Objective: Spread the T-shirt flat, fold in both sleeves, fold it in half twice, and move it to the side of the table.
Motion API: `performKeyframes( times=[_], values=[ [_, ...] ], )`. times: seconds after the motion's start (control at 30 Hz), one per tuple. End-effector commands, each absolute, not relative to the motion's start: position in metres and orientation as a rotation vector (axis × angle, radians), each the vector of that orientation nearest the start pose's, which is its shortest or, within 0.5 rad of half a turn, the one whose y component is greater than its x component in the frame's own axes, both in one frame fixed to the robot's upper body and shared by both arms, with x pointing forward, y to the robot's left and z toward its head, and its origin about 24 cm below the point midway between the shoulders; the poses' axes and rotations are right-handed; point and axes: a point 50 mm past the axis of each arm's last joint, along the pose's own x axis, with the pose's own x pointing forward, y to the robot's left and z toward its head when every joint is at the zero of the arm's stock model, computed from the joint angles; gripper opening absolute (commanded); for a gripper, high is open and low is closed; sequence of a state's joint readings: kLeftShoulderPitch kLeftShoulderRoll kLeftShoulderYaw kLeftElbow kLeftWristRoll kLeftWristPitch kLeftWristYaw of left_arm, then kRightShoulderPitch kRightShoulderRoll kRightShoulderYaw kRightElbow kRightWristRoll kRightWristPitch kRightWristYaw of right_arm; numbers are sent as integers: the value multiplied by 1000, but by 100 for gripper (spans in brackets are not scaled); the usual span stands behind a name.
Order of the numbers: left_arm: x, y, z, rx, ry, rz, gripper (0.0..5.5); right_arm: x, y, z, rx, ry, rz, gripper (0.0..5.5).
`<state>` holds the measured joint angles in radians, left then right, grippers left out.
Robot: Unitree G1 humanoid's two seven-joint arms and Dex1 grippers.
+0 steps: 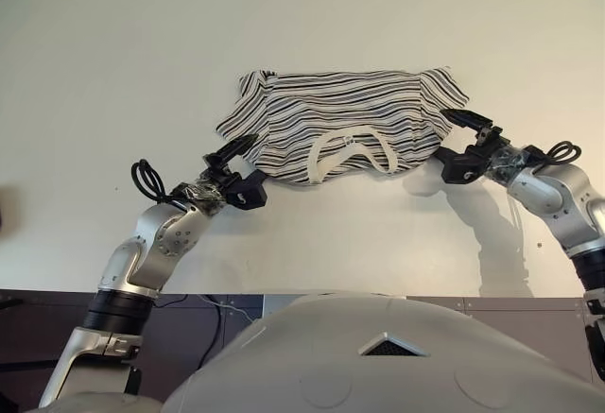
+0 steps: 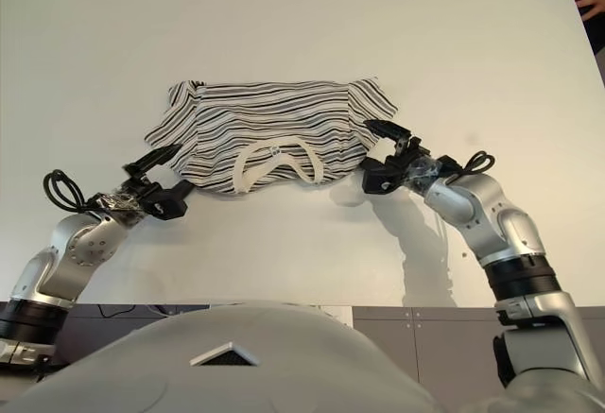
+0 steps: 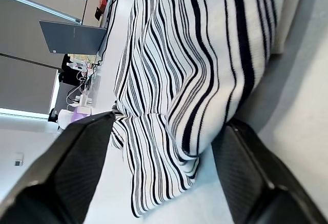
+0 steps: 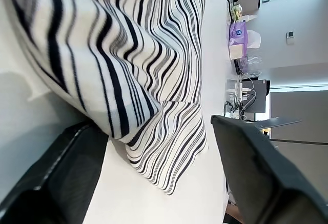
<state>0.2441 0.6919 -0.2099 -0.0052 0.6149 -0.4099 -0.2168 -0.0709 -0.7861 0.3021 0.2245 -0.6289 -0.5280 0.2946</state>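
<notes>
A black-and-white striped T-shirt [image 1: 340, 115] lies on the white table [image 1: 123, 44], bunched into a wide band with its white collar [image 1: 352, 149] along the near edge. My left gripper [image 1: 246, 167] is open at the shirt's near left corner. In the left wrist view the striped cloth [image 3: 195, 55] bulges between the two black fingers [image 3: 77, 167]. My right gripper [image 1: 454, 144] is open at the shirt's near right corner. The cloth [image 4: 102, 44] likewise lies between its fingers [image 4: 246, 167] in the right wrist view.
Bare white tabletop surrounds the shirt on all sides. The table's front edge [image 1: 284, 292] runs just below both arms. Beyond the table's far side, the wrist views show a laptop [image 3: 72, 37] and desk clutter [image 4: 241, 34].
</notes>
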Motion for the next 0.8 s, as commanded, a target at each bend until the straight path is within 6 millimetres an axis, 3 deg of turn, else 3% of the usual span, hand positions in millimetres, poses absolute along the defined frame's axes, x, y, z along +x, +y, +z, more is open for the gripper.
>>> performKeyframes(
  times=[0.03,0.3,0.5,0.6,0.7,0.8],
  values=[
    [164,216,-10,1228,169,-819,268,228,-223,14,-1389,61,942,297],
    [167,207,-4,1157,90,-772,150,214,-212,16,-1300,-3,1011,149],
    [171,208,0,1112,79,-732,61,224,-216,20,-1279,7,910,23],
    [177,205,16,1036,16,-667,19,225,-213,42,-1197,-84,813,10],
    [200,201,46,917,-86,-555,14,233,-205,69,-1088,-164,709,10],
    [233,200,83,792,-171,-460,14,267,-194,107,-875,-235,547,10]
  ],
)
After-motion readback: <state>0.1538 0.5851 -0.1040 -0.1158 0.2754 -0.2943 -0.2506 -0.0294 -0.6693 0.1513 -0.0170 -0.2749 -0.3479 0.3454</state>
